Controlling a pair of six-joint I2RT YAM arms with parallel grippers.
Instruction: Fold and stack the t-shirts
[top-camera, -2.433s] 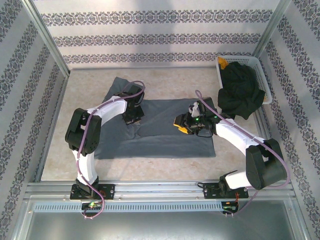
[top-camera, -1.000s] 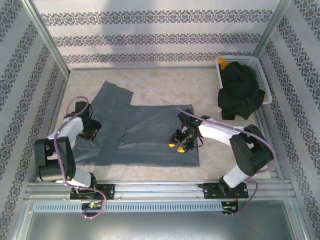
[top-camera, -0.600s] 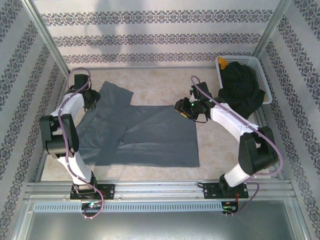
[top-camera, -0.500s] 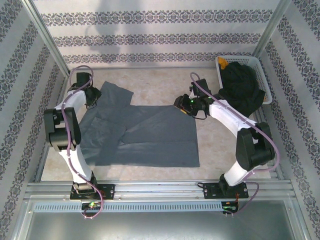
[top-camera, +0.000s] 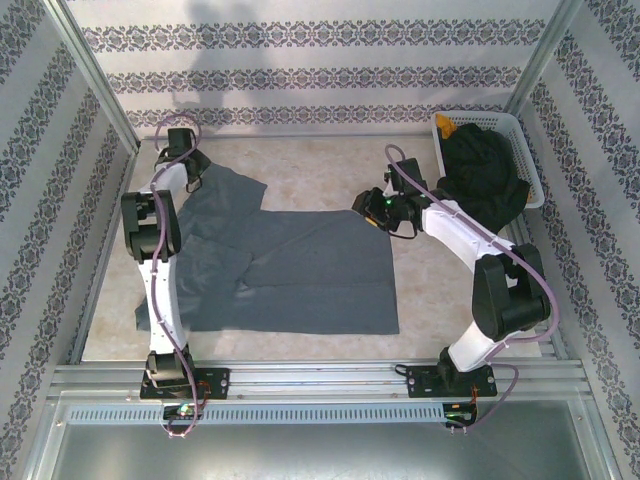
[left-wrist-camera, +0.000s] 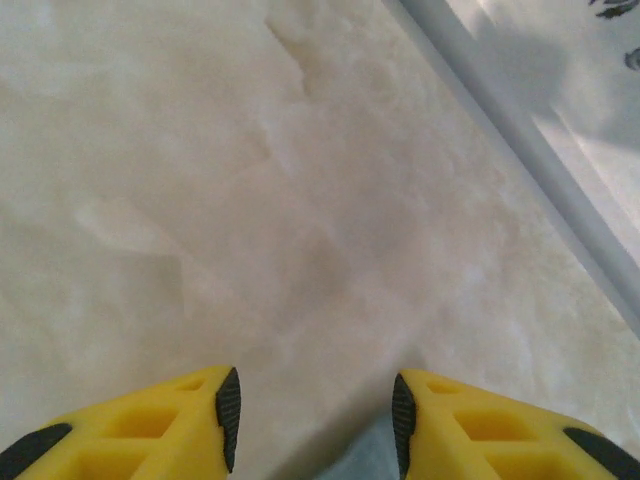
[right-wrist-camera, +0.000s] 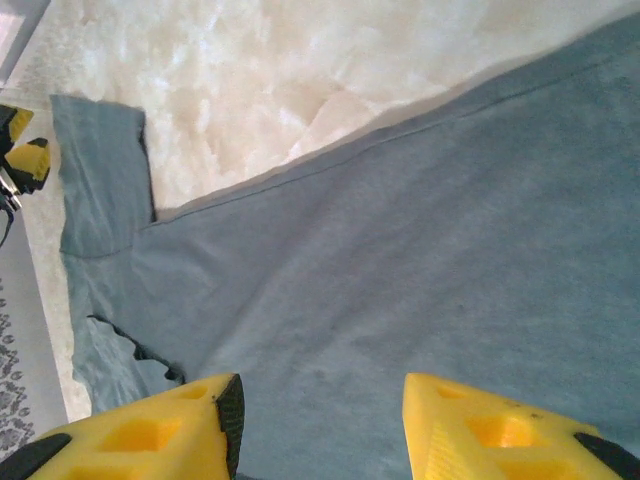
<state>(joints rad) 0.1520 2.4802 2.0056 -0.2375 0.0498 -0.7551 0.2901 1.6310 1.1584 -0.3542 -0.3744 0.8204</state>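
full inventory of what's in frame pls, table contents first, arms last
grey t-shirt: 1, slate blue-grey, spread out on the table, centre-left
black t-shirt: 1, black, bunched in the basket, spilling over its near rim
basket: 1, white lattice, far right corner of the table
small object: 1, yellow-orange, far left corner of the basket
table: 1, beige marbled
walls: 3, pale with grey patterned stripes, left, back and right
left gripper: 1, yellow fingers, black pads, open, at the grey shirt's far left sleeve edge
right gripper: 1, same colours, open, over the grey shirt's far right corner
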